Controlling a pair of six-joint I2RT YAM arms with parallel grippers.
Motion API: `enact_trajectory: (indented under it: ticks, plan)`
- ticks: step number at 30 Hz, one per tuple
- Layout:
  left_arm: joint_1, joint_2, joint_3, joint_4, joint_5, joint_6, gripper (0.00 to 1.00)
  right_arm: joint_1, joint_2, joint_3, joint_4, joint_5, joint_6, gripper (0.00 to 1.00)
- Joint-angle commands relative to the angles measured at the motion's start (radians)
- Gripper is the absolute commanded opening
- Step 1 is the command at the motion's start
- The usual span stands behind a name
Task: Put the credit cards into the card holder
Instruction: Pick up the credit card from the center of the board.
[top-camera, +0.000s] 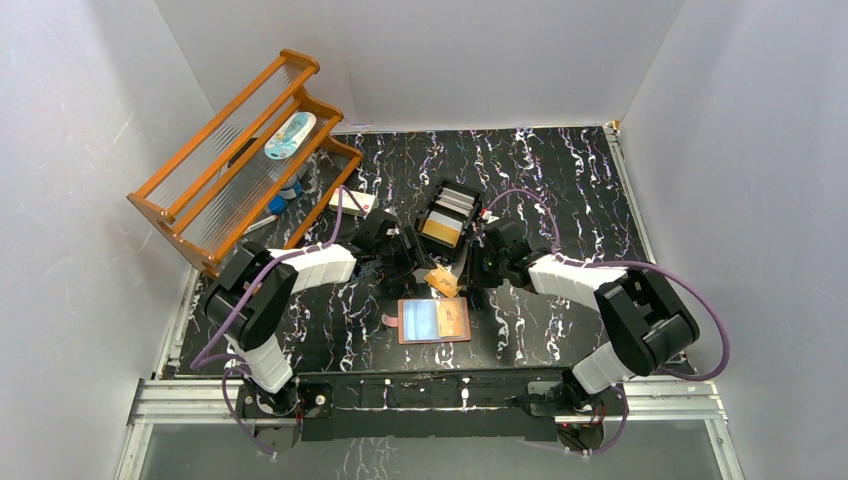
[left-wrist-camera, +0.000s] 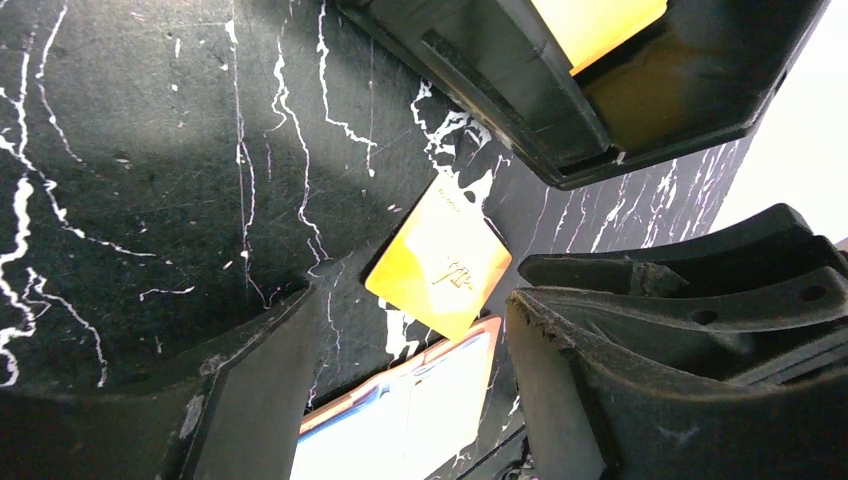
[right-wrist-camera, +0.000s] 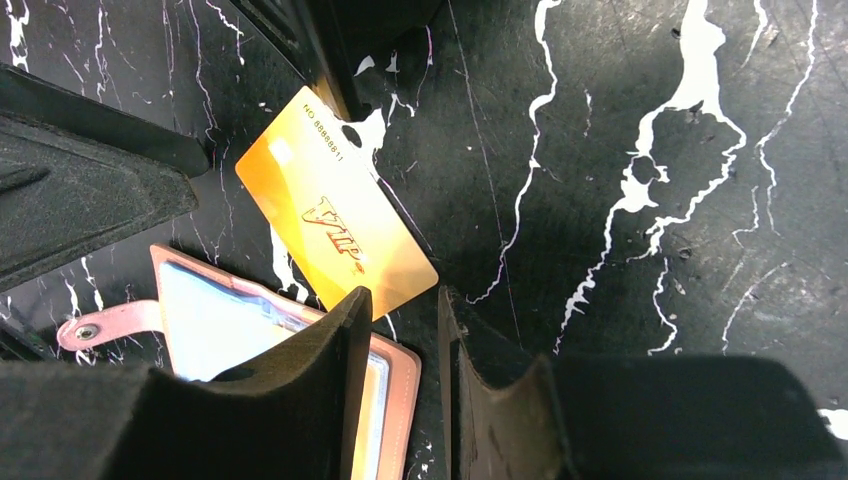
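From the left wrist, the bottom edge is cutting off the card holder (left-wrist-camera: 410, 410), leaving only part of it showing. The top edge is cropping the black tray (left-wrist-camera: 520, 80), so just a slice of a yellow card (left-wrist-camera: 595, 25) inside it is showing. From the right wrist, a finger (right-wrist-camera: 290, 400) of the right tool (right-wrist-camera: 402, 300) is covering much of the card holder's sleeves. From above, the items on the wooden rack (top-camera: 300, 60) are appearing too small to name.
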Motion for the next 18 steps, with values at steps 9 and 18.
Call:
enact_trajectory:
  ticks: [9,18]
  plan:
    - [-0.036,0.016,0.005,0.062,0.050,-0.031,0.66,-0.004,0.043,-0.022,0.076,-0.032,0.008,0.36]
    - [-0.049,0.013,0.000,0.124,0.079,-0.048,0.65,-0.004,0.052,-0.055,0.095,-0.045,0.018,0.34]
